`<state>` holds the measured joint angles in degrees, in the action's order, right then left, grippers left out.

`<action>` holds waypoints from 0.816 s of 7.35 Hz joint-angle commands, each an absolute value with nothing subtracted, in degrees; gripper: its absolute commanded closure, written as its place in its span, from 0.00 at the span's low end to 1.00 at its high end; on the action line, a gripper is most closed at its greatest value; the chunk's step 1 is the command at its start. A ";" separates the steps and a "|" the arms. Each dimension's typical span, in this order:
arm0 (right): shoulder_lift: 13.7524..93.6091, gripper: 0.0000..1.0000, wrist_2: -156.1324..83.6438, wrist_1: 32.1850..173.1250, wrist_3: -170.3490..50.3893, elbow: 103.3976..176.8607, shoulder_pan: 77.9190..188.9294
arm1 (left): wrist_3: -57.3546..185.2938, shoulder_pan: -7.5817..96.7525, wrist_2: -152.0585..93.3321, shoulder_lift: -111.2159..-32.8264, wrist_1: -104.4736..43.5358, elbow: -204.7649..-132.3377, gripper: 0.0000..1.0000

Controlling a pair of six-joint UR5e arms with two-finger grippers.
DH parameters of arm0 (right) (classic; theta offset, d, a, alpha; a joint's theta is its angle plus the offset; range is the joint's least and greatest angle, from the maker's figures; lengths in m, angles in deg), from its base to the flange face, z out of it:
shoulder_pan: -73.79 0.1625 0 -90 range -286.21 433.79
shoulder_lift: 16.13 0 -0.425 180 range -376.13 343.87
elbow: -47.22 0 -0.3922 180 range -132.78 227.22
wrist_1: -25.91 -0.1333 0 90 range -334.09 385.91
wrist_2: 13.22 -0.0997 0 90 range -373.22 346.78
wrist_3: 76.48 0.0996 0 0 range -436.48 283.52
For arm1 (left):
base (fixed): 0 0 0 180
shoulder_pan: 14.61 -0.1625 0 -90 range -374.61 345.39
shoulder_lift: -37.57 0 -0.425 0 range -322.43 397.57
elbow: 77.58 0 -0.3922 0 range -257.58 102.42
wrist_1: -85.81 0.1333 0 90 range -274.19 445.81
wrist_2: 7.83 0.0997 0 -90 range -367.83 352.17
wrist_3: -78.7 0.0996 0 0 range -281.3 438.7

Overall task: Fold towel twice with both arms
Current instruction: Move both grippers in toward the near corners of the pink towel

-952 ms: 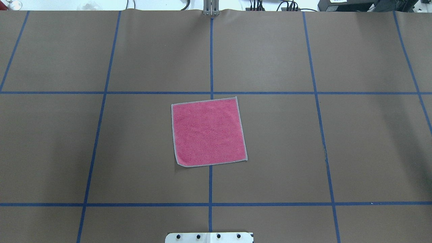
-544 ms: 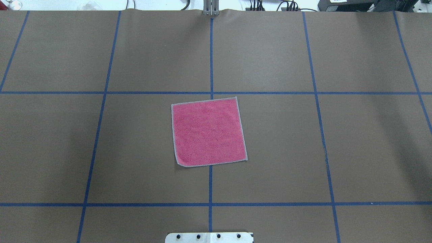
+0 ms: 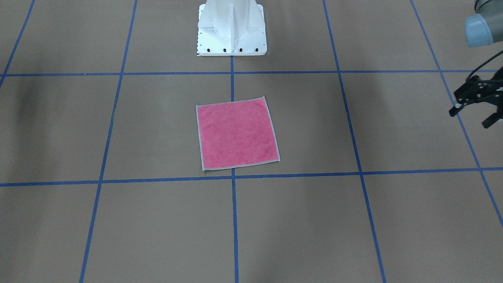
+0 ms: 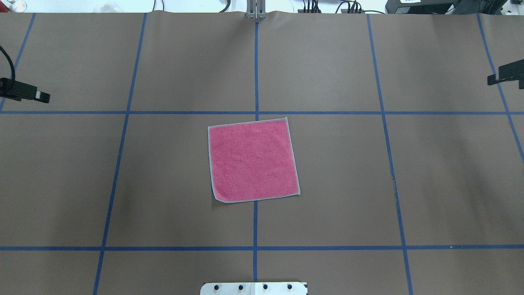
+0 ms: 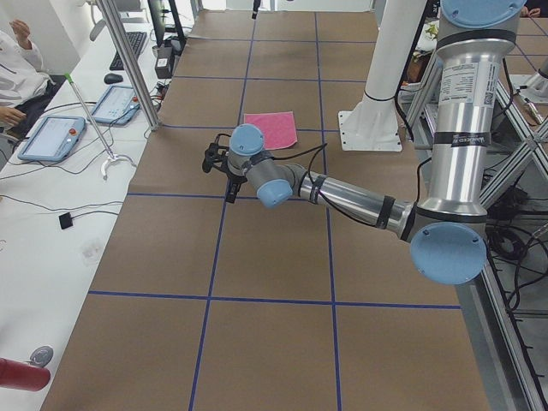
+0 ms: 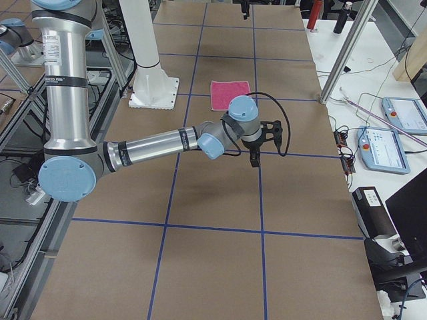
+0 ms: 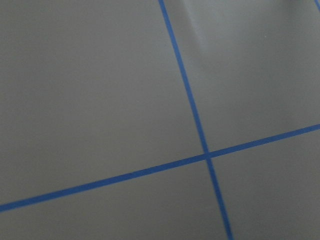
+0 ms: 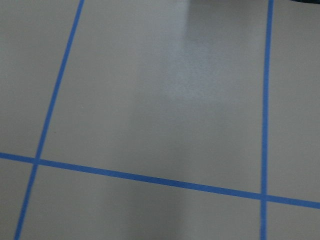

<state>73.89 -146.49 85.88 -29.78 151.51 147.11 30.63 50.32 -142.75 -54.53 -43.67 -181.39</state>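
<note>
Overhead exterior: the pink towel (image 4: 253, 160) lies flat. The left gripper (image 3: 472, 117) has its fingers apart. The right gripper (image 4: 505, 75) does too.

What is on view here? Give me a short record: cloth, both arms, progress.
Cloth: towel flat and unfolded, pink side up, on the brown table
Left arm: left tool open, far from the towel, holding nothing
Right arm: right tool far off on the other side; open
Folds done: none
</note>
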 commanded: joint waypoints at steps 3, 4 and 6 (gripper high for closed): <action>75.54 0.03 -133.25 76.36 3.16 158.73 129.40 | -2.81 30.44 -127.94 -55.85 -49.72 -188.83 0.00; 75.54 0.05 -127.97 76.36 10.20 160.67 124.38 | -7.56 25.78 -123.28 -56.55 -49.72 -190.33 0.00; 75.46 0.05 -117.43 76.36 20.34 163.23 115.15 | -12.44 15.50 -111.42 -59.36 -49.28 -189.91 0.00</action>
<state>75.49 -124.58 76.43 14.12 161.49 121.16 -9.53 21.99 -118.50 -57.91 -49.57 -189.89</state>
